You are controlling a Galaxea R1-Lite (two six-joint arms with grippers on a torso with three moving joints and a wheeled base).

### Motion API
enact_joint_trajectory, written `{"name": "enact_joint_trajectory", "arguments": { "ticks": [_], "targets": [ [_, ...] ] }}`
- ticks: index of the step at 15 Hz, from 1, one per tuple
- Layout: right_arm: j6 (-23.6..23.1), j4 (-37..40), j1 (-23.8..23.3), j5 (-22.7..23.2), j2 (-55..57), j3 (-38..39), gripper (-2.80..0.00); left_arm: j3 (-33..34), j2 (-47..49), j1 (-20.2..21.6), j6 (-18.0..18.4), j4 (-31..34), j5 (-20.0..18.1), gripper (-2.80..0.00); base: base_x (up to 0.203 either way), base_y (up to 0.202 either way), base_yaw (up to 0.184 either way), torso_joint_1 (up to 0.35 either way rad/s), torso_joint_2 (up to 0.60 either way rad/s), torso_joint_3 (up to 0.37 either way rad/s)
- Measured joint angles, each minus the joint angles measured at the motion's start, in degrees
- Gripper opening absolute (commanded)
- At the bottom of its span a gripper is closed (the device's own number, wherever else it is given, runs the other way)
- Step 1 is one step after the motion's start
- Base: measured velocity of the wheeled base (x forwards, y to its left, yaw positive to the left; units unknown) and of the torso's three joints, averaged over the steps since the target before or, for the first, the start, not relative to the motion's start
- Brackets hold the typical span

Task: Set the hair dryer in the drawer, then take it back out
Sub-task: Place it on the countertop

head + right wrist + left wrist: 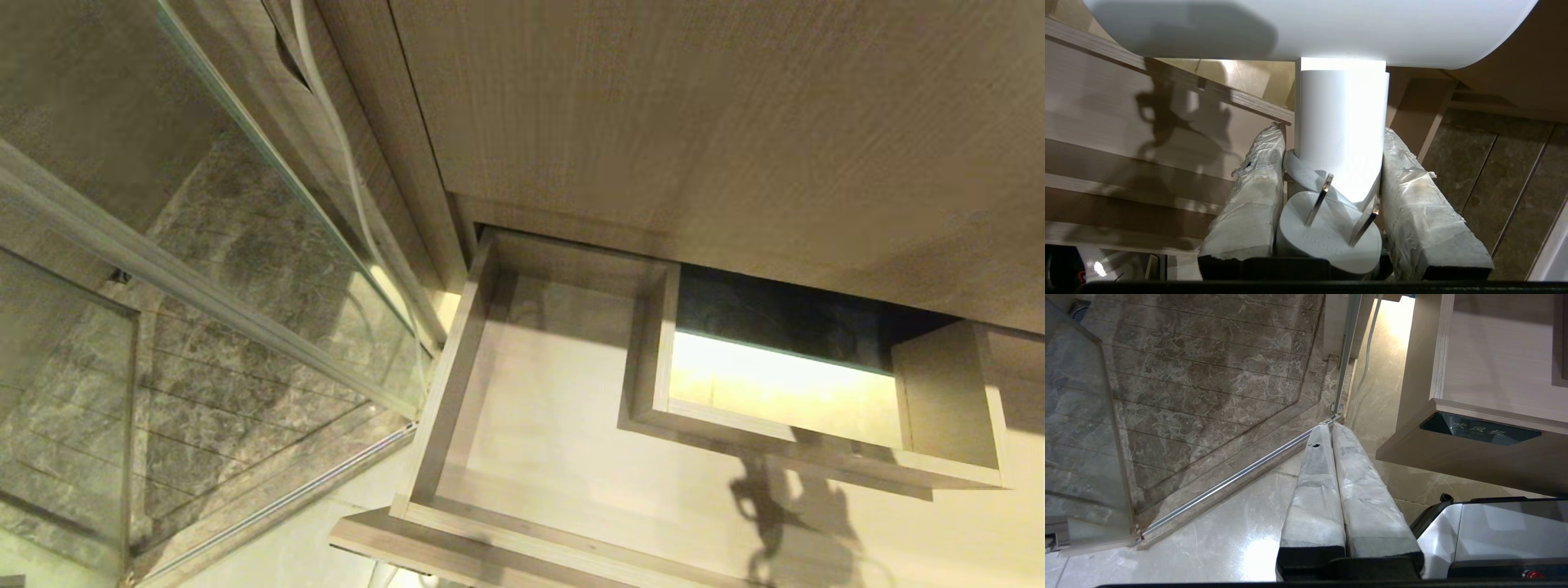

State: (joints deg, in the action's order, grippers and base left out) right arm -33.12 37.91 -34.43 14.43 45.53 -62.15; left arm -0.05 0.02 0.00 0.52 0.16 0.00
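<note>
Between the taped fingers (1249,196) of the right gripper (1333,155), the hair dryer (1341,122) is pinched by its handle, its barrel cut off at the frame edge and its plug (1331,232) nearest the camera. The open drawer (457,359) lies beside it, holding nothing visible. The left gripper (1333,428) hangs pressed together over the floor (1216,539).

Glass shower panel (245,269) over marble tiled floor (1208,375); thin white cable (343,163) (beside cabinet).

Head view looks steeply down into the drawer (522,425); left wrist view sees its front corner from lower beside it — right wrist view sits close above it.
</note>
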Motion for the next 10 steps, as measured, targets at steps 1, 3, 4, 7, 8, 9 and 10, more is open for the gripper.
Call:
{"name": "enact_joint_trajectory", "arguments": {
  "ticks": [1, 3, 4, 7, 8, 9, 10],
  "targets": [
    [0.07, 0.79, -0.05, 0.06, 0.02, -0.58, -2.80, 0.00, 0.00, 0.00, 0.00, 0.00, 0.00, -2.80, 0.000, 0.000, 0.000, 0.000, 0.00, 0.000],
    [0.20, 1.09, -0.02, 0.33, 0.24, -0.67, -2.80, 0.00, 0.00, 0.00, 0.00, 0.02, -0.02, -2.80, 0.000, 0.000, 0.000, 0.000, 0.00, 0.000],
    [0.32, 1.26, -0.02, 0.31, 0.38, -0.38, -2.80, 0.00, 0.00, 0.00, 0.00, 0.00, -0.01, -2.80, 0.000, 0.000, 0.000, 0.000, 0.00, 0.000],
    [0.37, 1.77, 0.04, 0.39, 0.50, 1.29, -2.80, 0.00, 0.00, 0.00, 0.00, 0.01, 0.00, -2.80, 0.000, 0.000, 0.000, 0.000, 0.00, 0.000],
    [0.35, 1.41, 0.10, 0.96, 0.49, 2.15, -2.80, 0.00, 0.00, 0.00, 0.00, 0.00, 0.00, -2.80, 0.000, 0.000, 0.000, 0.000, 0.00, 0.000],
    [0.29, 1.23, 0.22, 1.88, 0.49, 2.65, -2.80, 0.00, 0.00, 0.00, 0.01, 0.02, -0.01, -2.80, 0.000, 0.000, 0.000, 0.000, 0.00, 0.000],
    [0.12, 1.10, 0.28, 3.62, 0.50, 2.81, -2.80, 0.00, 0.00, 0.00, 0.01, 0.02, 0.00, -2.80, 0.000, 0.000, 0.000, 0.000, 0.00, 0.000]
  ]
}}
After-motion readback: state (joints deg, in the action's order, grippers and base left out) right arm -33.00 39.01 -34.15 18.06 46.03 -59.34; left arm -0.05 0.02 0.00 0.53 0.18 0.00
